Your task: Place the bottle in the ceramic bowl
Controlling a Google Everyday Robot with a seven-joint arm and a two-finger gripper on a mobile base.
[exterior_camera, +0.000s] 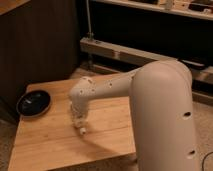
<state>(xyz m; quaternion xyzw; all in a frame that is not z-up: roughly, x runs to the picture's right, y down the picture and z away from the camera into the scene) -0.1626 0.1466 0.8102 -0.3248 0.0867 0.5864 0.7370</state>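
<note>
Looking past the cream arm (115, 87), I am seeing the hand (78, 120) hanging low over the middle of the wooden worktop (45, 145). The bottle (80, 128) is showing just beneath it, white tip downward, close to the wood (whether the hand is actually gripping it, I cannot tell). The ceramic bowl (34, 102) is sitting well apart, near the worktop's left edge.

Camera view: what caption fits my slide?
Tool of the cream robot arm low over wooden table, apart from round glossy black bowl.
</note>
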